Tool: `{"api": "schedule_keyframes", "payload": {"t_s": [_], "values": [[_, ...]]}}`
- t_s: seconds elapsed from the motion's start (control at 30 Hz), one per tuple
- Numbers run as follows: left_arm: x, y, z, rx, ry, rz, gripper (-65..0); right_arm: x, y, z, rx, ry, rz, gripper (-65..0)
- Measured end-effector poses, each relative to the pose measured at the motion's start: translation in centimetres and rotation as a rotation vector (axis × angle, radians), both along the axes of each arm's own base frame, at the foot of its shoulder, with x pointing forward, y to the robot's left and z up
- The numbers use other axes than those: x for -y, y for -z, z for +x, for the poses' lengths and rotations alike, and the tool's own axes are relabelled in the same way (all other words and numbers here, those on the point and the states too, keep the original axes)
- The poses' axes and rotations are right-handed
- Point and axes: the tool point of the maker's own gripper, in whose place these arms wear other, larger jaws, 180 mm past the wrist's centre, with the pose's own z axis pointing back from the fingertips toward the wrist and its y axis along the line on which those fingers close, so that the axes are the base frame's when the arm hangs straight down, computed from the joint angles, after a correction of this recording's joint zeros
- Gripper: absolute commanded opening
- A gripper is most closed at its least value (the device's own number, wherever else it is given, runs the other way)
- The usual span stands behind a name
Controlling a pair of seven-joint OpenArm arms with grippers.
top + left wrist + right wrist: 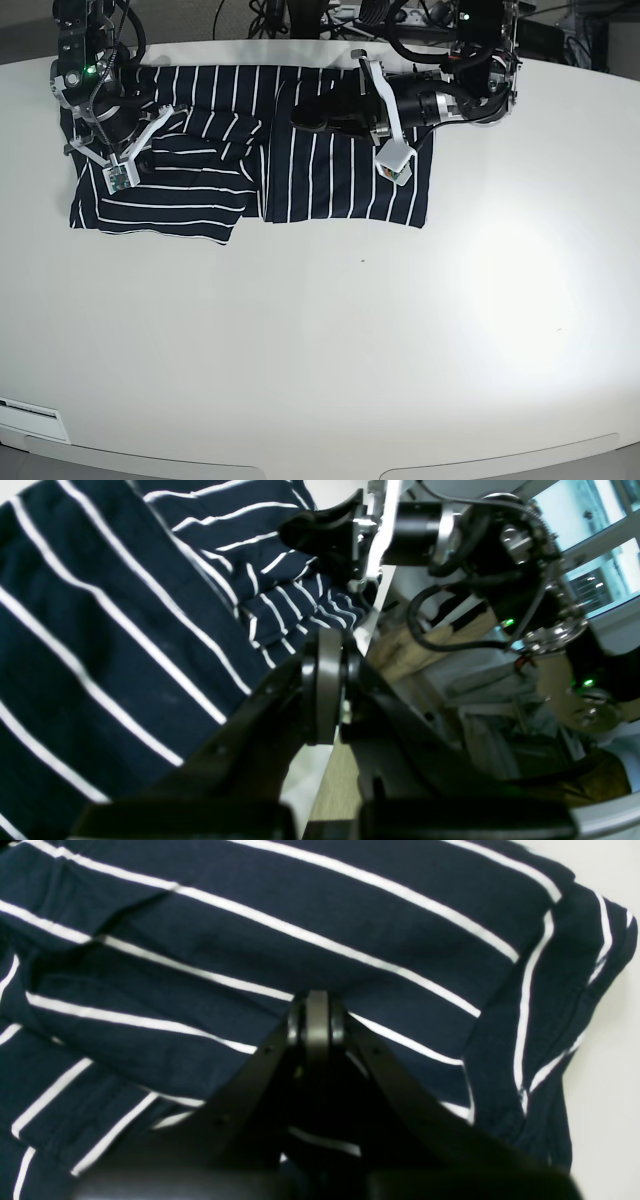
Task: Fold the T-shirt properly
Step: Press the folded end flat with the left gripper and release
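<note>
The T-shirt (330, 185), dark navy with thin white stripes, lies spread along the far side of the white table (350, 330). Its left part is doubled over into a loose fold. My left gripper (298, 118) reaches in from the right, high over the shirt's upper middle. In the left wrist view this gripper (325, 642) is shut, with bunched striped cloth (100, 630) well beyond its tips. My right gripper (152, 155) hovers above the folded left part. Its tips (317, 1002) are shut and hold nothing. The right gripper (305, 527) also shows far off in the left wrist view.
Both arms' bases and cables crowd the table's far edge (330, 45). The left arm's white wrist camera (393, 160) hangs above the shirt's right half. Bare table (610, 1065) borders the shirt's hem on the right of the right wrist view.
</note>
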Motion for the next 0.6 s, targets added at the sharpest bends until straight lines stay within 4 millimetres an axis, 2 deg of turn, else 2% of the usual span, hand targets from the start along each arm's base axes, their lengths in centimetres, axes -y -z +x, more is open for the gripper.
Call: {"api": "schedule_keyframes", "payload": {"t_s": [0.13, 0.2, 0.27, 0.33, 0.37, 0.47, 0.53, 0.6], "values": [[-0.9, -2.4, 1.7, 0.071, -0.042, -0.043, -65.0, 0.0, 0.0, 0.1, 0.002, 0.001, 0.000, -63.3], [-1.9, -3.7, 2.8, 0.121, -0.079, -0.050, -65.0, -0.1, -0.1, 0.1, 0.002, 0.001, 0.004, -63.3], [-3.2, -4.1, 3.9, 0.149, -0.130, -0.034, -65.0, 0.0, -0.1, 0.1, 0.003, 0.009, 0.006, -63.3], [-4.5, -2.7, 4.8, 0.169, -0.185, 0.066, -65.0, 0.1, -0.1, 0.2, 0.004, 0.020, 0.006, -63.3], [-5.1, -1.4, 5.2, 0.176, -0.210, 0.145, -65.0, 0.1, -0.1, 0.2, 0.004, 0.021, 0.006, -63.3], [-7.2, 3.4, 6.4, 0.050, -0.332, 0.369, -65.0, 0.1, -0.2, 0.4, 0.005, 0.020, 0.004, -63.3], [-7.2, 5.7, 6.0, 0.010, -0.329, 0.468, -65.0, 0.1, -0.3, 0.6, 0.005, 0.013, 0.002, -63.3], [-6.0, 6.9, 5.2, 0.005, -0.284, 0.514, -65.0, 0.1, -0.3, 0.7, 0.004, 0.014, 0.000, -63.3]]}}
